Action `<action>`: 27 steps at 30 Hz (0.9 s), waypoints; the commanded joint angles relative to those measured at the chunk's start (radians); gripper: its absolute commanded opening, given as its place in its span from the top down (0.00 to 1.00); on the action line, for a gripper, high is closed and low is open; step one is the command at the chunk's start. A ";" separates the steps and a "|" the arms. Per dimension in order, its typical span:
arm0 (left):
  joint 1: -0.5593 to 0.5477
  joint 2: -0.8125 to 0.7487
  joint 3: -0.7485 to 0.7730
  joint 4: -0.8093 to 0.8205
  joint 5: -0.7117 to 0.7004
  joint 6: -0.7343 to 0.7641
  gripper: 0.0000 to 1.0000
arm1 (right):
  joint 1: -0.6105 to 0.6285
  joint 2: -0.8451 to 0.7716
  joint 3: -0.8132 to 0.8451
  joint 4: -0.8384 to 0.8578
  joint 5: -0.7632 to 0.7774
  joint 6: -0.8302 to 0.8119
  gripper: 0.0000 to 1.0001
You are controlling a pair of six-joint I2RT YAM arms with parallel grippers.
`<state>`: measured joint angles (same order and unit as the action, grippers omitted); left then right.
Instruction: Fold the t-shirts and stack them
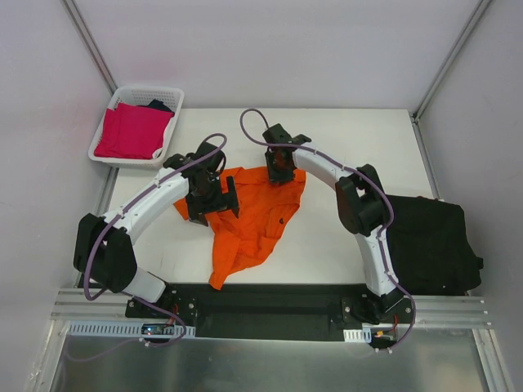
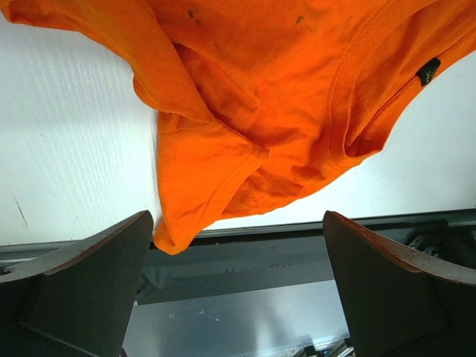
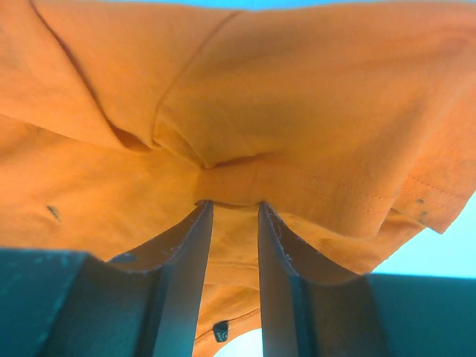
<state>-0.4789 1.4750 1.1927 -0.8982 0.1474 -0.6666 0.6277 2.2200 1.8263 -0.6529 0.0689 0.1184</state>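
Note:
The bright orange t-shirt [image 1: 253,220] lies crumpled in the middle of the white table [image 1: 359,139], one end trailing to the front edge. My left gripper [image 1: 216,204] is open just above the shirt's left part. In the left wrist view [image 2: 236,223] its jaws stand wide apart and empty, with the shirt [image 2: 282,89] beyond them. My right gripper [image 1: 280,173] is partly open at the shirt's far edge. In the right wrist view [image 3: 234,204] the fingertips stand a little apart over bunched orange cloth [image 3: 297,97]. A black t-shirt [image 1: 429,245] lies at the table's right edge.
A white lattice basket [image 1: 147,90] stands at the back left, holding a magenta-pink shirt [image 1: 131,131] and a dark one [image 1: 159,104]. The black base rail [image 1: 261,306] runs along the near edge. Grey walls enclose the table.

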 commanded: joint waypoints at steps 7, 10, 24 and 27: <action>-0.015 0.022 0.059 -0.027 -0.026 -0.018 0.01 | -0.008 0.013 0.091 -0.034 -0.017 -0.005 0.65; -0.017 0.025 0.059 -0.027 -0.028 -0.019 0.01 | -0.008 0.015 0.084 -0.036 -0.018 -0.006 0.65; -0.021 0.028 0.054 -0.027 -0.031 -0.028 0.01 | -0.006 0.033 0.062 -0.033 -0.043 0.000 0.67; -0.021 0.028 0.053 -0.027 -0.032 -0.030 0.01 | -0.006 0.041 0.056 -0.030 -0.050 0.004 0.67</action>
<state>-0.4915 1.5013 1.2209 -0.9005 0.1398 -0.6781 0.6235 2.2463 1.8816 -0.6697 0.0387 0.1188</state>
